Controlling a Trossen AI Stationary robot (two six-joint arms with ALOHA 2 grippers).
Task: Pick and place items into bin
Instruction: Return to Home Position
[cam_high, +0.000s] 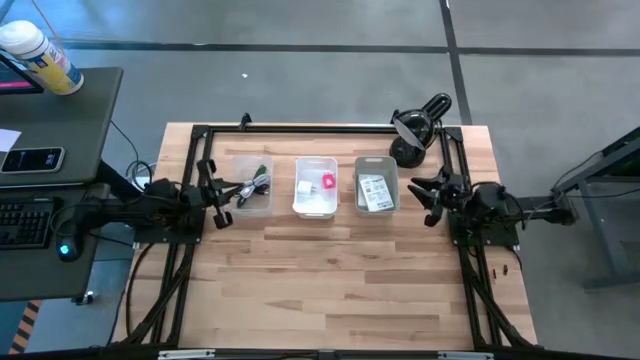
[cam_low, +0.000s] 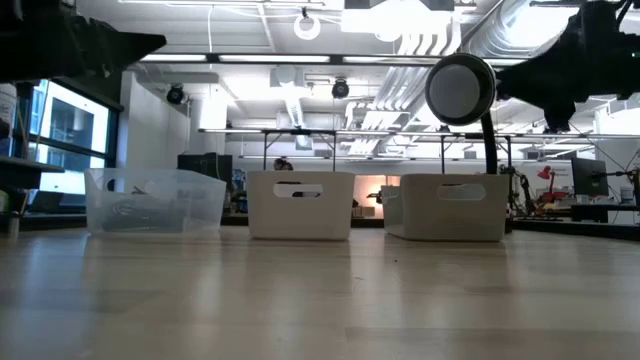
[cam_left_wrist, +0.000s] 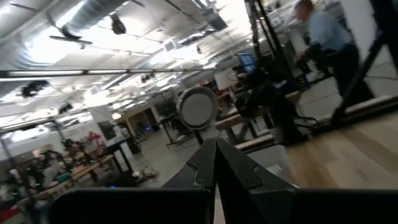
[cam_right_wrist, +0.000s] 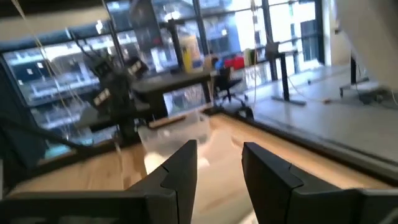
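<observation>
Flanking the bins (cam_high: 316, 162), both arms were moving.
The left gripper (cam_left_wrist: 215, 158) was closed beside the clear bin (cam_high: 252, 208); the right gripper (cam_right_wrist: 219, 163) was parted beside the gray bin (cam_high: 376, 161).

Bright ceiling lights (cam_low: 308, 22) glare overhead; the table (cam_high: 330, 270) is evenly lit, shadows faint.

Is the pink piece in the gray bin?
No, the pink piece lies in the middle white bin, beside the gray bin on the right.
</observation>
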